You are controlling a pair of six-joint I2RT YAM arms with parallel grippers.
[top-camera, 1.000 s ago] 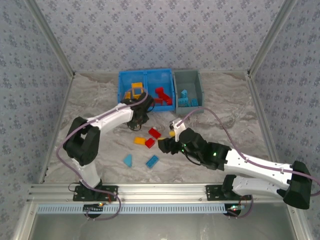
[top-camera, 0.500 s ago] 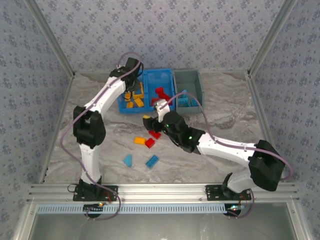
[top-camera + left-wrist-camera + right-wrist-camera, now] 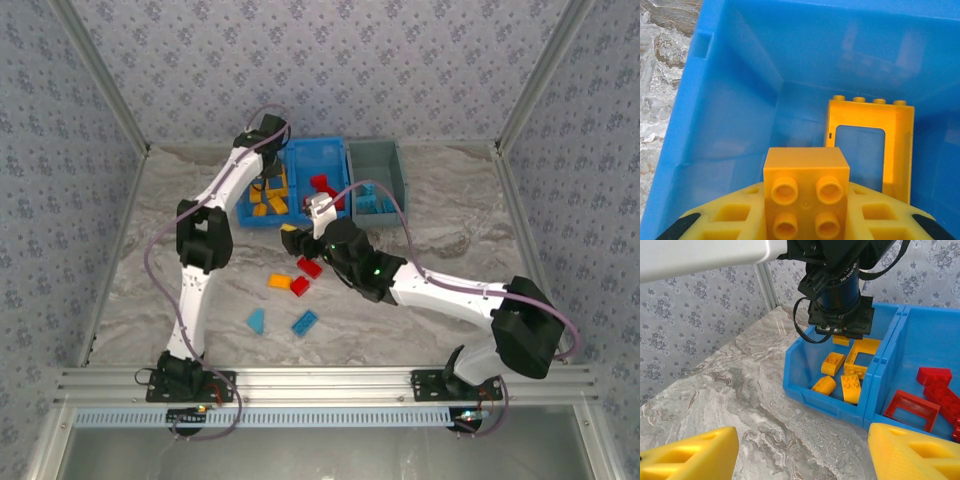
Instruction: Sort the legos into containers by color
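A grey-white marbled table (image 3: pixel 450 220) sits between walls (image 3: pixel 400 60) papered in a blue-grey floral print. The left gripper (image 3: pixel 266 178) hangs inside the left compartment of the blue bin (image 3: pixel 320 143), clenched on a yellow brick (image 3: pixel 806 170) above a yellow frame (image 3: pixel 870 145). The right gripper (image 3: pixel 292 234) hovers just before the bin, its fingers (image 3: pixel 695 455) spread wide with nothing between them. The grey bin (image 3: pixel 375 160) stands beside the blue one.

Since 0.5 s ago the left elbow has swung rightward and the right gripper has crept nearer the bin. The 5 loose legos (image 3: pixel 279 282) have not moved.
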